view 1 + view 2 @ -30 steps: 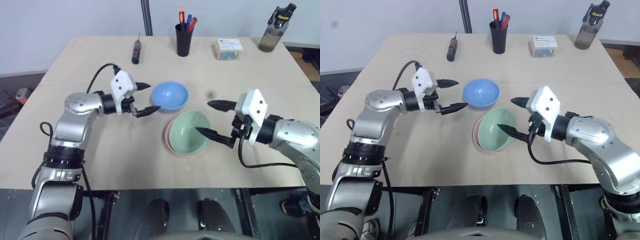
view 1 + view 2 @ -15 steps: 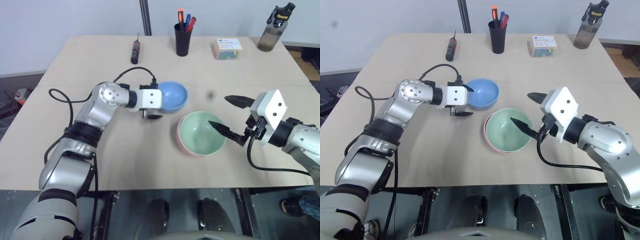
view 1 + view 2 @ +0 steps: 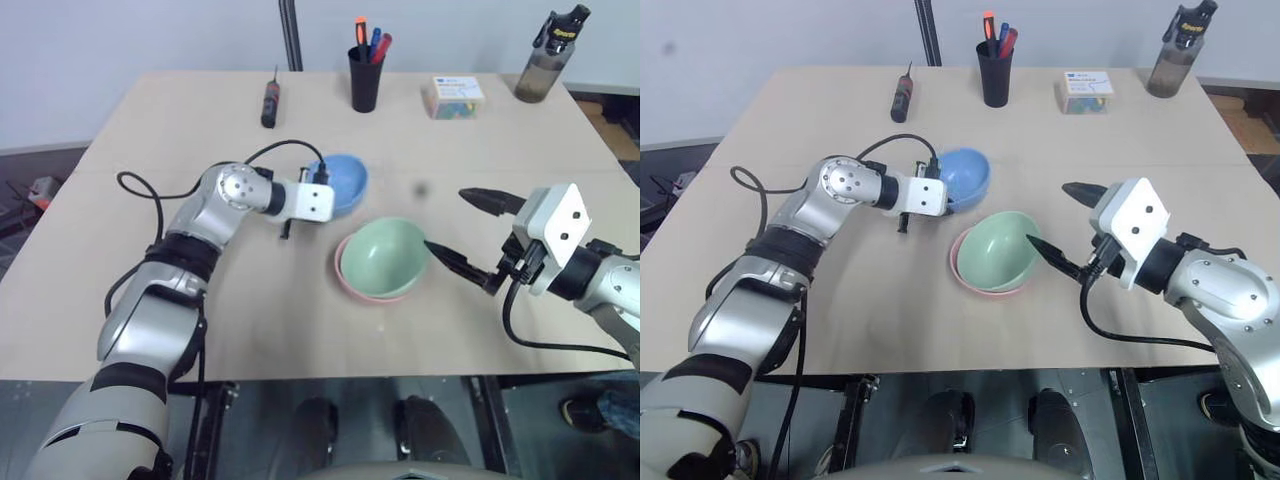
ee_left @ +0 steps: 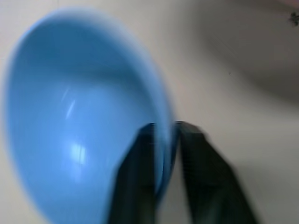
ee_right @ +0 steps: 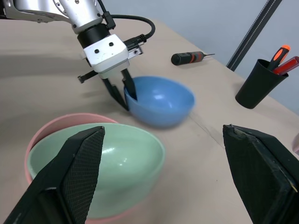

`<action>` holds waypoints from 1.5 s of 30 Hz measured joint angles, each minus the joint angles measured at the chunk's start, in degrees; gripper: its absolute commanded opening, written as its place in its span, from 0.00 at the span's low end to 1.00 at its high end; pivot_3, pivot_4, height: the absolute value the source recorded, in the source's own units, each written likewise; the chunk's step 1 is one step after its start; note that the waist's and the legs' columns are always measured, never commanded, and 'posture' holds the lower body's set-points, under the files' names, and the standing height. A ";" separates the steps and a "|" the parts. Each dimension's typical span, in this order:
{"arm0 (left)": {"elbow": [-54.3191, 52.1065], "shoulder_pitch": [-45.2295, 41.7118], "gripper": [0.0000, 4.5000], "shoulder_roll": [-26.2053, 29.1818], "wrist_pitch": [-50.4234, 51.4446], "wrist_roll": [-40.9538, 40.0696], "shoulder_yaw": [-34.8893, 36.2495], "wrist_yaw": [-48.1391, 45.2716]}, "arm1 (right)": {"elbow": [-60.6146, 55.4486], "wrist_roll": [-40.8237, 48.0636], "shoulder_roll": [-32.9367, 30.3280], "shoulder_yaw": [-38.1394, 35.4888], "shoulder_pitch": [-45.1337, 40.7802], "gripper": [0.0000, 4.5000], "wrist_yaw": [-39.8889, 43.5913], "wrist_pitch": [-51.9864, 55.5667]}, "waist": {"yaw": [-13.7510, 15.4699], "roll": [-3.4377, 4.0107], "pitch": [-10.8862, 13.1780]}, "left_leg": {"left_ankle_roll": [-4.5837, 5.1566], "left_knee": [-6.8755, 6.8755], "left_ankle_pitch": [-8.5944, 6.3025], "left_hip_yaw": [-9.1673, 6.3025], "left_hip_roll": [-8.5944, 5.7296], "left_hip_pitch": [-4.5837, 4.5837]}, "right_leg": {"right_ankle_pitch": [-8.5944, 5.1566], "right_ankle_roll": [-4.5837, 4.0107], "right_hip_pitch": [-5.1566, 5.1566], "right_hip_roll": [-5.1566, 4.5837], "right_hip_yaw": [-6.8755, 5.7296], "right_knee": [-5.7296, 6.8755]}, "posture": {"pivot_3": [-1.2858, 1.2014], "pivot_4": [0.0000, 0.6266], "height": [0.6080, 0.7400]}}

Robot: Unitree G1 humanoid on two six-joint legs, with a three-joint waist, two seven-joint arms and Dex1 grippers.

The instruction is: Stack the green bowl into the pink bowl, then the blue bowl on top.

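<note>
Left tool (image 5: 124,95) is clamped on the near rim of the blue bowl (image 3: 340,182), one finger inside and one outside; bowl sits tilted just left of frame centre. Below and right of it, the green bowl (image 3: 385,255) rests nested in the pink bowl (image 3: 350,283) on the tabletop (image 3: 150,130). At right, the right tool (image 3: 470,232) stands wide apart, empty, lower finger close beside the green rim.

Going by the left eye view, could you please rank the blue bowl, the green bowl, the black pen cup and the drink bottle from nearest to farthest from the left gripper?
1. The blue bowl, its rim pinched by the left gripper.
2. The green bowl, nested in the pink bowl, toward the table's front.
3. The black pen cup, at the far edge.
4. The drink bottle, far right corner.
</note>
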 measured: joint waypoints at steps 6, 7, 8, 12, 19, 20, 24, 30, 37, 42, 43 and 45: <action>-1.08 0.21 0.01 -0.01 -0.38 -2.63 0.71 -2.63 | -0.34 0.86 -0.90 -3.18 3.09 0.94 0.29 -0.11 | 0.13 -0.01 0.01 | 0.00 0.00 0.00 -0.03 0.00 -0.03 | 0.00 0.00 0.00 0.00 -0.03 0.00 | 0.52 0.24 1.00; -1.91 0.23 0.01 -0.05 -0.28 -3.67 1.21 -3.55 | -0.53 1.09 -1.05 -4.40 4.23 0.94 0.35 -0.13 | 0.17 -0.01 0.01 | 0.00 0.01 0.00 -0.03 0.00 -0.06 | 0.00 0.00 0.00 -0.01 -0.04 -0.01 | 0.52 0.24 1.00; -3.72 0.30 0.01 -0.04 0.05 -5.91 2.36 -5.49 | -0.86 1.76 -1.12 -6.93 6.98 0.94 0.66 -0.06 | 0.25 -0.01 0.01 | 0.00 0.02 0.00 -0.06 0.01 -0.09 | 0.00 0.00 0.00 -0.01 -0.07 -0.02 | 0.52 0.24 1.00; -9.56 1.10 0.01 -0.08 2.15 -12.42 4.49 -10.56 | -2.12 3.84 -0.88 -15.05 14.41 0.94 2.00 -0.05 | 0.33 -0.01 0.01 | 0.00 0.03 0.00 -0.08 0.01 -0.11 | 0.00 0.00 -0.01 -0.02 -0.08 -0.03 | 0.52 0.24 1.00; -21.34 2.55 0.01 -0.41 10.14 -26.18 6.84 -22.31 | -5.77 7.26 1.43 -28.97 27.52 0.94 5.31 -3.11 | -0.10 0.00 0.00 | 0.01 0.03 0.00 0.01 0.07 0.16 | 0.00 0.00 0.17 0.04 0.03 0.06 | 0.52 0.24 1.00; -21.77 2.58 0.01 -0.38 10.40 -26.74 6.86 -22.91 | -5.77 7.28 1.53 -29.23 27.91 0.94 5.36 -3.23 | -0.11 0.00 0.00 | 0.01 0.03 0.00 0.01 0.07 0.16 | 0.00 0.00 0.17 0.04 0.03 0.06 | 0.52 0.24 1.00; -25.27 2.84 0.08 0.64 13.05 -31.91 6.57 -28.96 | -6.02 7.28 1.66 -29.87 29.29 0.94 4.99 -4.84 | -0.10 0.02 -0.01 | 0.01 0.04 0.00 0.04 0.07 0.31 | -0.01 0.01 0.28 0.04 0.06 0.07 | 0.52 0.24 1.00; -27.95 2.86 0.52 3.70 15.20 -36.24 2.47 -29.73 | -6.79 7.44 1.47 -29.30 29.25 0.94 3.76 -5.31 | 0.13 0.02 -0.01 | 0.01 0.07 -0.01 -0.01 0.06 0.26 | -0.01 0.01 0.31 0.02 0.03 0.03 | 0.52 0.24 1.00; -29.16 3.25 1.00 1.66 19.66 -37.25 3.49 -29.07 | -6.78 7.51 1.22 -27.06 29.38 0.94 2.69 -5.57 | 0.08 0.02 -0.01 | 0.02 0.08 -0.01 -0.04 0.05 0.28 | -0.01 0.01 0.34 0.04 -0.01 0.02 | 0.52 0.24 1.00; -31.39 5.67 1.00 1.50 24.89 -37.83 6.59 -25.65 | -6.74 7.23 0.98 -25.05 29.44 0.94 2.25 -5.99 | -0.05 0.02 -0.01 | 0.02 0.08 -0.01 -0.03 0.07 0.29 | -0.01 0.01 0.34 0.04 0.01 0.03 | 0.52 0.24 1.00; -31.57 6.00 1.00 1.51 25.81 -38.01 7.24 -24.88 | -6.72 7.24 0.62 -24.50 28.90 0.94 2.04 -6.01 | -0.01 0.02 -0.02 | 0.02 0.08 -0.01 -0.03 0.07 0.29 | -0.01 0.01 0.34 0.03 0.01 0.03 | 0.52 0.24 1.00; -32.08 6.46 1.00 1.38 27.50 -38.10 8.17 -23.32 | -6.70 7.32 0.20 -23.56 28.10 0.94 1.58 -6.04 | 0.03 0.02 -0.01 | 0.02 0.08 -0.01 -0.04 0.07 0.29 | -0.01 0.01 0.34 0.03 0.01 0.02 | 0.52 0.24 1.00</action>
